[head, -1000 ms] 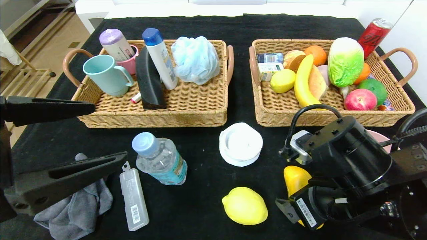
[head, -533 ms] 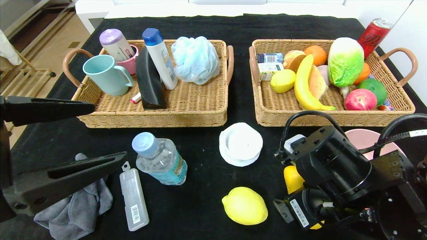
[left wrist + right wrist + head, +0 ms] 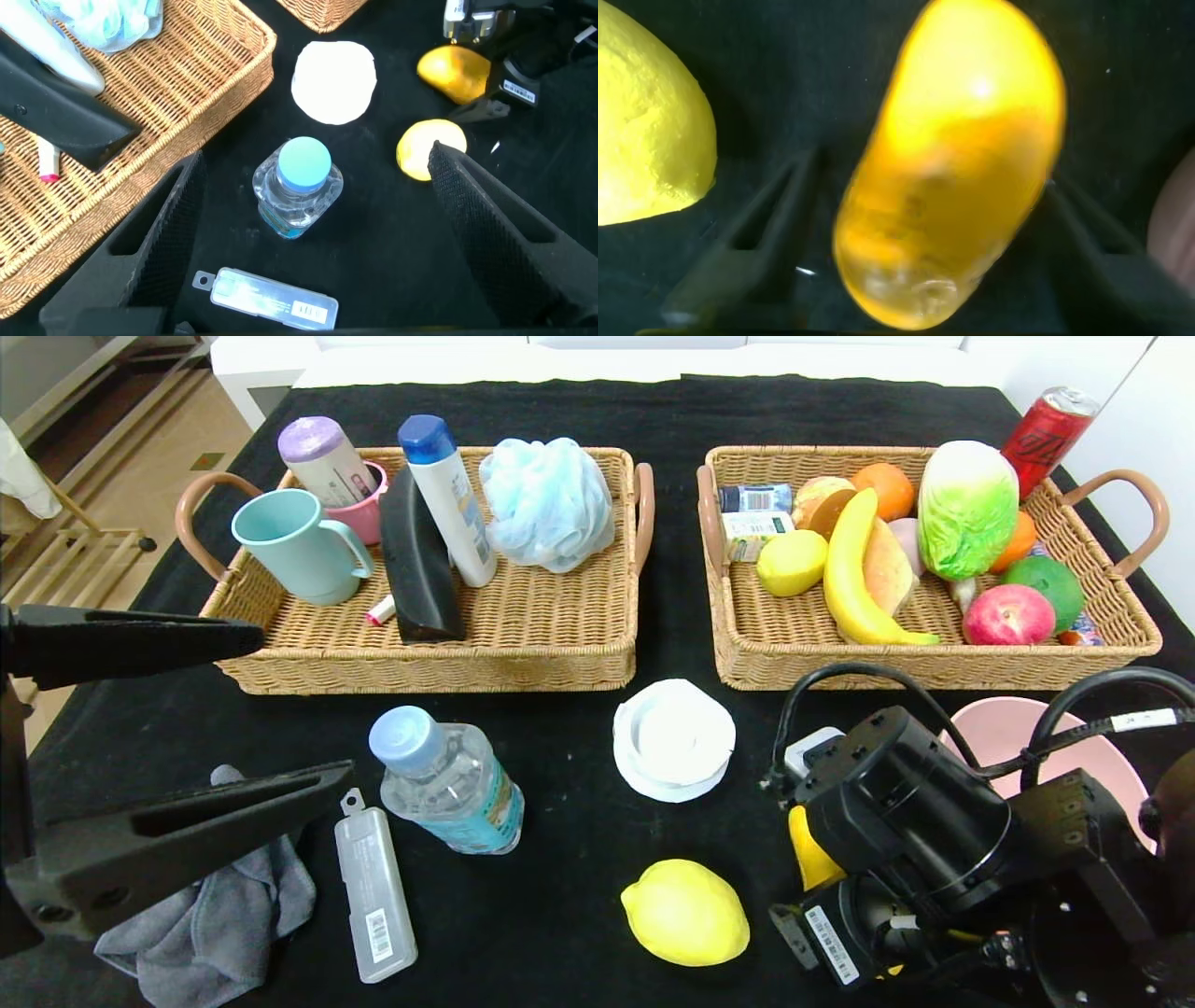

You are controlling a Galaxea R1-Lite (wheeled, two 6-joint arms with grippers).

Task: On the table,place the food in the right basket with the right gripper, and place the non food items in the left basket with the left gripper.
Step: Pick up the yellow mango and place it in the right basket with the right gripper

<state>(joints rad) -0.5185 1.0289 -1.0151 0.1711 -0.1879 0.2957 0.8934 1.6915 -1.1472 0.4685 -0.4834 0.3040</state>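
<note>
Right gripper (image 3: 924, 247) straddled the elongated yellow-orange speckled fruit (image 3: 957, 159)
Jaws stood open either side — not yet clamped; glossy, firm, likely slippery — best taken mid-body

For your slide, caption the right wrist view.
Right hand straddling the yellow-orange fruit, a lemon beside it on black cloth.

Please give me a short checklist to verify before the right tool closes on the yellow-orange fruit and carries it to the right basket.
1. Yellow-orange fruit between right tool fingers: ok.
2. Fingers touching fruit: cannot tell.
3. Lemon outside the fingers: ok, it lies beside.
4. Right basket has free room: ok, near front wall.
5. Left tool away from the path: ok, open near the water bottle.
</note>
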